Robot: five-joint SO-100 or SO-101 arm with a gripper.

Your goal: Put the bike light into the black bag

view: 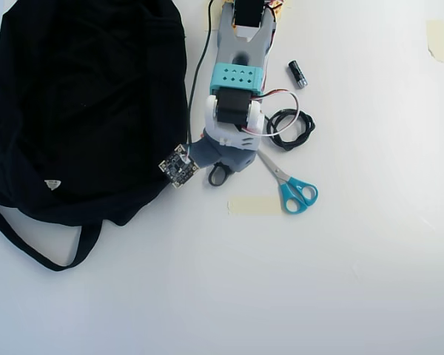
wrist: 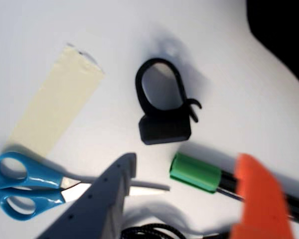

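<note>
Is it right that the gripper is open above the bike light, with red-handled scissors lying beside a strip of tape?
Not quite: the scissors have blue handles, not red, as the wrist view shows. The rest holds: the gripper is open above the bike light, and the scissors lie beside the strip of tape.

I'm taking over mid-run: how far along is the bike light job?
Early. The bike light lies on the table, ungrasped. The hand is open just above it, fingers either side, lined up to grasp. Gripping, lifting and carrying it to the black bag all remain.
</note>
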